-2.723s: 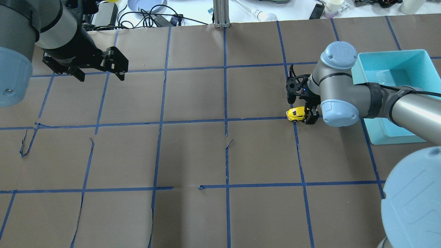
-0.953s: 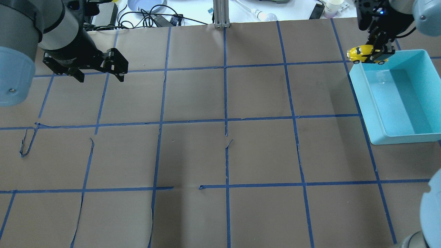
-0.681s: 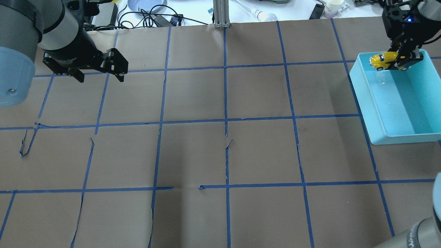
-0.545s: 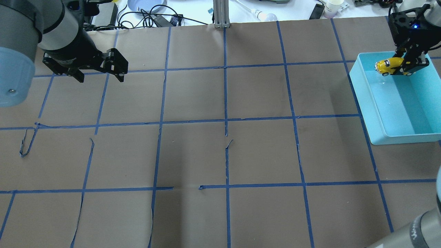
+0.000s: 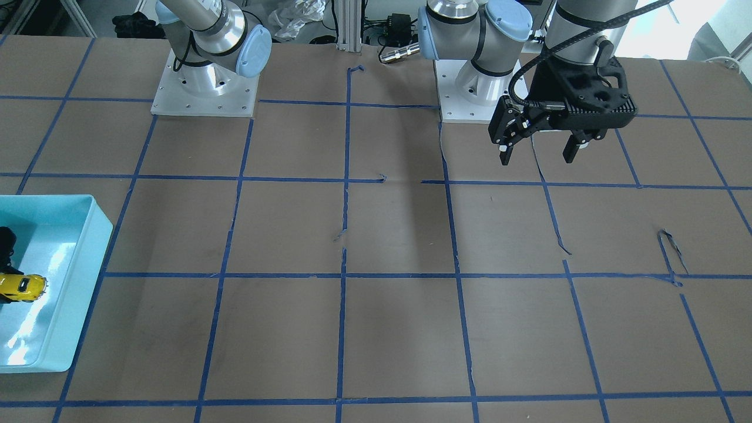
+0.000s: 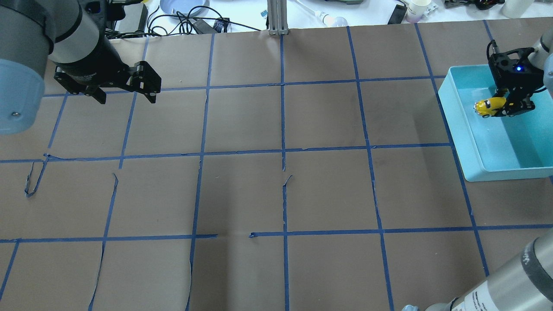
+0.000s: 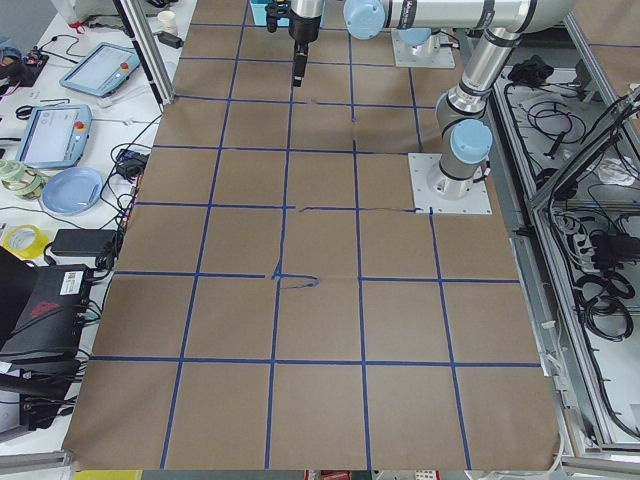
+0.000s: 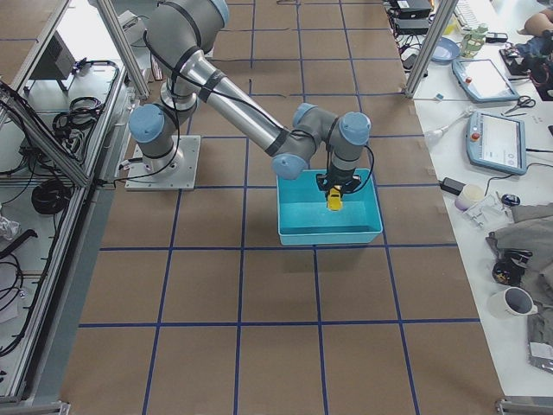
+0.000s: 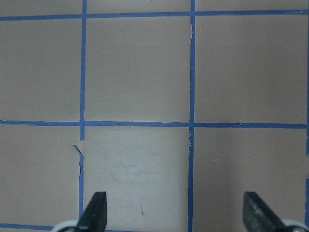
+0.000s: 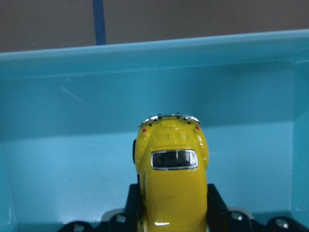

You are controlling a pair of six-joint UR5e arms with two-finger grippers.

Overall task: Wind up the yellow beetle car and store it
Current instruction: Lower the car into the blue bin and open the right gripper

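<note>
The yellow beetle car (image 6: 487,106) is a tiny glossy toy held in my right gripper (image 6: 502,108), which is shut on it. It hangs inside the teal bin (image 6: 451,116), near the bin's far end and below the rim. The right wrist view shows the car (image 10: 171,179) from behind between the fingers, with the bin's wall (image 10: 145,67) ahead. I cannot tell whether its wheels touch the floor. The car also shows in the front view (image 5: 22,286) and the right view (image 8: 333,200). My left gripper (image 6: 127,97) is open and empty, hovering over the far left of the table.
The table is brown paper with a blue tape grid (image 6: 283,149), with loose tape ends at the left (image 6: 32,181). Cables (image 6: 190,21), a blue plate (image 6: 183,5) and a cup (image 6: 418,8) lie beyond the far edge. The bin (image 5: 88,258) stands at the table's right end.
My right gripper lifted the car from the tape line at mid-right, carried it over the bin's far corner and lowered it into the bin. The left arm has not moved.
</note>
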